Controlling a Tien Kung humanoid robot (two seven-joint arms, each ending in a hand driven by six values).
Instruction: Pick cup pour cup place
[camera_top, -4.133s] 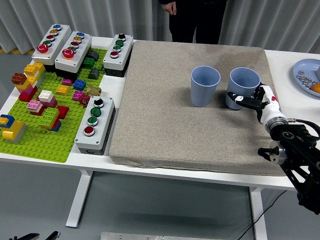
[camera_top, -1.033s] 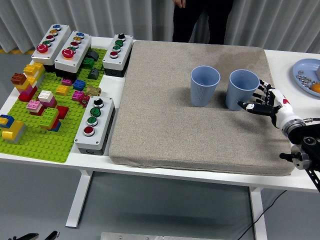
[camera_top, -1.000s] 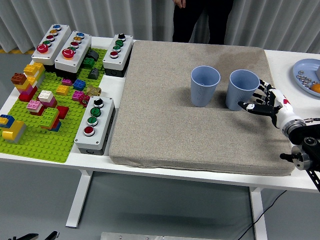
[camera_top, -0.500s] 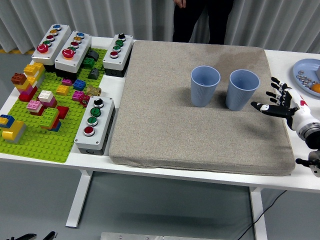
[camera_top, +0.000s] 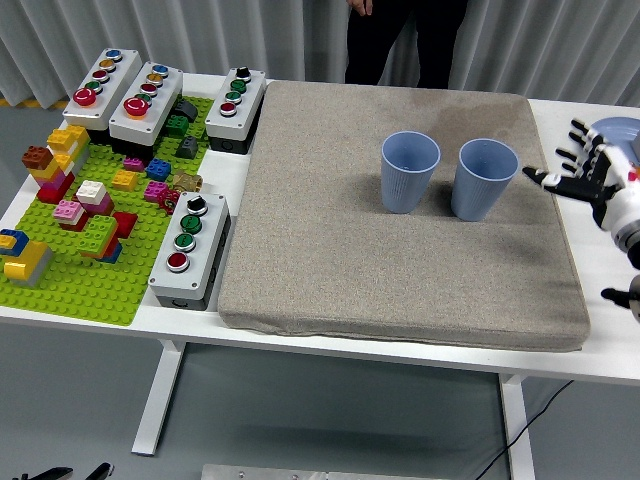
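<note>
My right hand (camera_top: 598, 178) is white across the back, with a small red mark near the knuckles. Its fingers (camera_top: 578, 142) are black and jointed in short segments, each one banded pale behind the tip. The thumb is black too, with a white band just behind the tip. Behind the hand sits a rounded grey wrist, and below that a black piece of my arm shows at the edge, with a small pale fitting on it.
</note>
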